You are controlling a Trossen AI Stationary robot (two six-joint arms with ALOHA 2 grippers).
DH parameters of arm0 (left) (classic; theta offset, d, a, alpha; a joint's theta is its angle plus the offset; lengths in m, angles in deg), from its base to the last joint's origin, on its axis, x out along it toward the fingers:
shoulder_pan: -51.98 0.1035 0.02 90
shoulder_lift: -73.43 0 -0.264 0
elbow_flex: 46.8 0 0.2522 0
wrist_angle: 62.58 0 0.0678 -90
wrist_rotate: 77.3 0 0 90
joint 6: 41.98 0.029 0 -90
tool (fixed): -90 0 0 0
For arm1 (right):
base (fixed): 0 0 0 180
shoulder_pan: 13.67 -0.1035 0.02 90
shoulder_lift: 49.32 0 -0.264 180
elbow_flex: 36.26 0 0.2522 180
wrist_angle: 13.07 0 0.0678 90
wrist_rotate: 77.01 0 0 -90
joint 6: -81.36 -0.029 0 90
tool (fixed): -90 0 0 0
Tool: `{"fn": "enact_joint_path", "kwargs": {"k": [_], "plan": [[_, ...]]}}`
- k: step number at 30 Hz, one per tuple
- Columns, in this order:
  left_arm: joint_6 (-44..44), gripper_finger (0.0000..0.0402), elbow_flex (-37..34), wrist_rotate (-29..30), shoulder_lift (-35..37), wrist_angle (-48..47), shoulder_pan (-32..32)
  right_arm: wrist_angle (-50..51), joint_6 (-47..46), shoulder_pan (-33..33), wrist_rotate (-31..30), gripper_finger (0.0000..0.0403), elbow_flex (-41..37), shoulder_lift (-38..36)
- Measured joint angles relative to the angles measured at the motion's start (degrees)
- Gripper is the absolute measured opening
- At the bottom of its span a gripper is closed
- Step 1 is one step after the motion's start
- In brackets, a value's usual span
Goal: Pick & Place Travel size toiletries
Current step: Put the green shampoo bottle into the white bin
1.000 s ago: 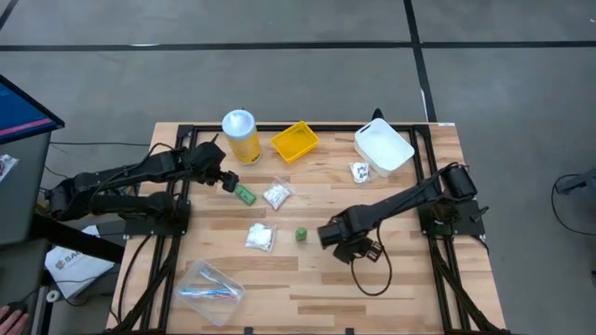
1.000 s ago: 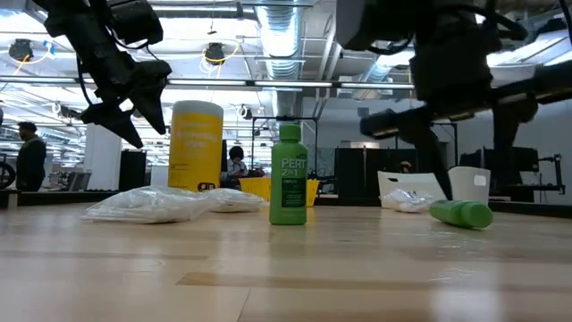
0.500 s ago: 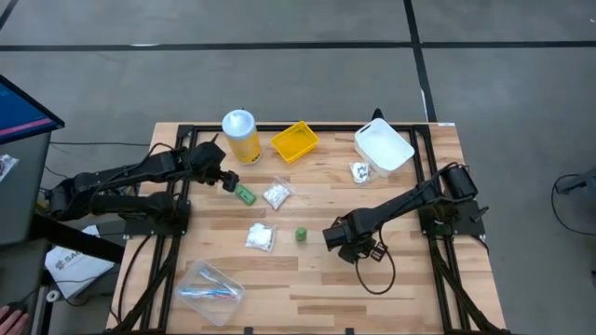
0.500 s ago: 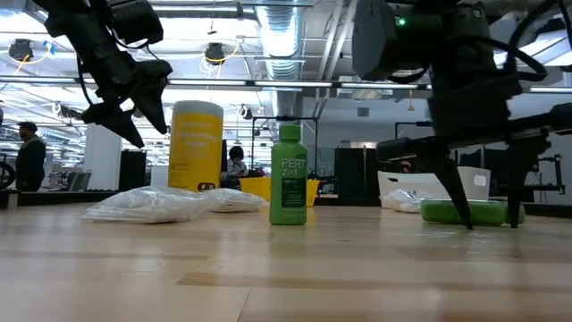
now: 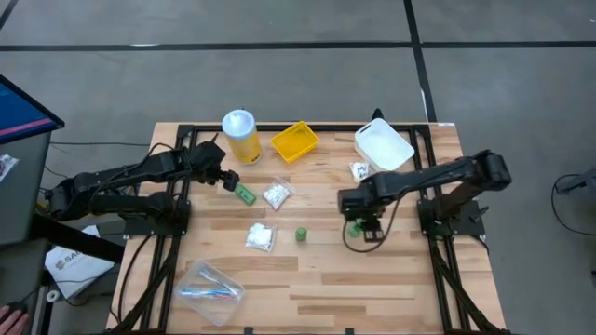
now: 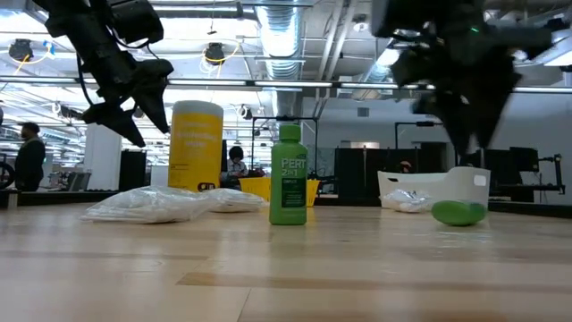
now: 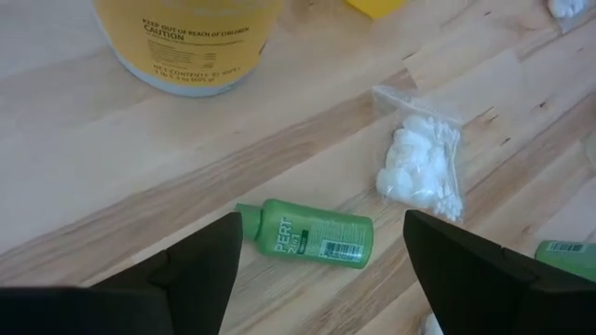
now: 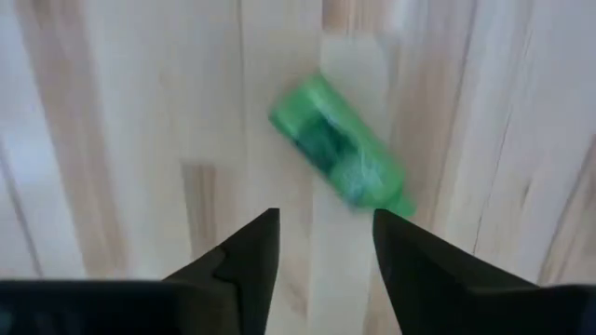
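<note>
My right wrist view shows the fallen green bottle [image 8: 340,154] blurred, label unreadable. From above, the right gripper [image 5: 358,221] covers most of it. The yellow jar [image 7: 191,42] is cut off in the left wrist view.

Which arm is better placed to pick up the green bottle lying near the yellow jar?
Probably the left. Its open tool hovers right beside the lying green bottle, which shows between its fingers in the left wrist view. The right tool is across the table, above another green bottle.
</note>
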Motion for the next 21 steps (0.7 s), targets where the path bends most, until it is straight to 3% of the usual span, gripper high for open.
{"fn": "enact_joint_path", "kwargs": {"k": [8,16,21], "plan": [[-0.04,0.0294,0.0,0.02,0.0,0.54,0.0,-9.39,15.31,2.55,-3.6,0.0224,-13.61,-5.8],[-0.07,0.0294,0.0,0.01,-0.02,0.9,0.0,-13.39,34.58,3.29,-8.24,0.022,-14.04,-0.46],[-0.07,0.0294,0.0,0.0,0.0,1.12,0.0,-13.48,35.98,5.05,-9.96,0.0213,-12.12,3.27]]}}
